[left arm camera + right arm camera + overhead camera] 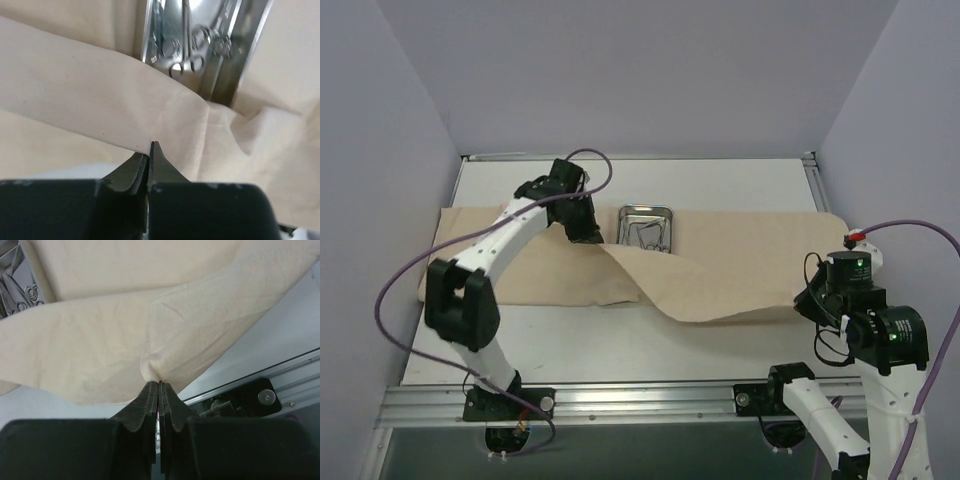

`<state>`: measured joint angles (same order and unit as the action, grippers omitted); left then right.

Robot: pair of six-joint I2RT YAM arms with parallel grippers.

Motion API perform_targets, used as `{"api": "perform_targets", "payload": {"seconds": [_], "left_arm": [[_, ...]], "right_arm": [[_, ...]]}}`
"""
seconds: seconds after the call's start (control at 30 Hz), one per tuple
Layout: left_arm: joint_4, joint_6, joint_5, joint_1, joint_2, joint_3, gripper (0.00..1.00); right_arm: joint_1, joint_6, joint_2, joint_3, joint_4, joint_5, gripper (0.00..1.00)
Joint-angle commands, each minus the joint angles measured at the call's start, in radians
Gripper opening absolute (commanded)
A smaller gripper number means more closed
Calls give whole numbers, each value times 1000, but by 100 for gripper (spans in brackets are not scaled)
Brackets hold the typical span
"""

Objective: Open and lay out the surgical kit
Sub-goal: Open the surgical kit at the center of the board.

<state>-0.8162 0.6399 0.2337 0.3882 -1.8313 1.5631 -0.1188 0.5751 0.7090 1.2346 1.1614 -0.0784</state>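
Just beyond my left gripper [150,150] lies one shiny rectangular steel tray with rounded corners [240,45], partly uncovered. Inside it are small silver ring-handled forceps [186,64]. Several rings overlap, so I cannot fix their count. One large beige cloth wrap [740,260] spreads to both sides of both my grippers and covers the tray's near end.

Surface: one white table [620,345] with a grey metal rail [640,400] behind my jaws at the near edge. Plain pale lavender walls [640,70] enclose three sides.

My left arm [510,235] reaches forward over the cloth. Its jaws are clenched, with the tips at the edge of a fold. Whether fabric is caught between them I cannot confirm.

My right arm [870,330] is folded up close to the near right corner. My right gripper [159,385] is clamped on a puckered pinch of the wrap's edge. The tray is far off to its upper left.
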Motion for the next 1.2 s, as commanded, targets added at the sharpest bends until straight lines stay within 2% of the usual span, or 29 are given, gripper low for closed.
{"api": "perform_targets", "payload": {"seconds": [0.0, 0.07, 0.1, 0.17, 0.2, 0.23, 0.3, 0.33, 0.43, 0.47, 0.5, 0.53, 0.57, 0.63, 0.77, 0.8, 0.87, 0.9, 0.97, 1.0, 1.03, 1.1, 1.17], "left_arm": [[-69, -89, -66, 31, 348, -183, 2], [-102, -82, -74, 37, 469, -277, 2], [-104, -68, -50, 38, 592, -379, 2], [-133, -46, -25, 47, 714, -474, 2], [-150, -11, -14, 49, 831, -521, 3], [-172, 4, 13, 51, 889, -611, 3], [-234, 53, 39, 52, 1048, -684, 5], [-257, 66, 64, 52, 1105, -736, 12], [-356, 107, 99, 52, 1277, -739, 31], [-383, 110, 120, 51, 1302, -727, 45], [-399, 110, 130, 52, 1328, -716, 50], [-406, 101, 141, 52, 1331, -703, 52], [-412, 89, 142, 52, 1331, -668, 59], [-390, 51, 147, 52, 1307, -628, 65], [-310, -40, 43, 51, 1138, -479, 68], [-301, -60, -50, 51, 1027, -412, 69], [-296, -80, -143, 48, 887, -329, 69], [-301, -104, -183, 44, 728, -280, 68], [-363, -135, -269, 16, 554, -97, 70], [-397, -147, -290, 3, 388, -21, 70], [-409, -167, -296, -6, 315, 111, 73], [-419, -222, -296, -26, 154, 222, 76], [-407, -259, -269, -43, 69, 337, 82]], "right_arm": [[-8, 0, -8, 19, 17, -104, 0], [-10, 6, -37, -15, 18, -77, 0], [-10, 6, -52, -30, 20, -60, 0], [-13, -6, -103, -56, 21, 4, 0], [-16, -12, -118, -69, 21, 35, 0], [-21, -27, -141, -69, 21, 61, 0], [-31, -32, -155, -51, 23, 110, 0], [-38, -32, -169, -31, 21, 123, 10], [-64, -3, -175, -5, 21, 134, 22], [-70, 21, -168, 5, 20, 121, 25], [-79, 29, -158, 8, 20, 94, 32], [-81, 32, -123, 6, 15, 82, 47], [-82, 31, -97, -4, 9, 81, 52], [-82, -9, -6, -9, -53, 50, 61], [-82, -70, 191, 44, -225, -33, 69], [-82, -87, 240, 60, -259, -38, 69], [-81, -118, 403, 92, -339, -41, 70], [-81, -126, 458, 147, -342, -58, 70], [-73, -148, 605, 193, -357, -54, 72], [-68, -165, 644, 225, -371, -37, 73], [-64, -176, 711, 241, -394, -25, 74], [-29, -202, 777, 267, -404, 25, 77], [-1, -219, 868, 287, -422, 60, 80]]}}
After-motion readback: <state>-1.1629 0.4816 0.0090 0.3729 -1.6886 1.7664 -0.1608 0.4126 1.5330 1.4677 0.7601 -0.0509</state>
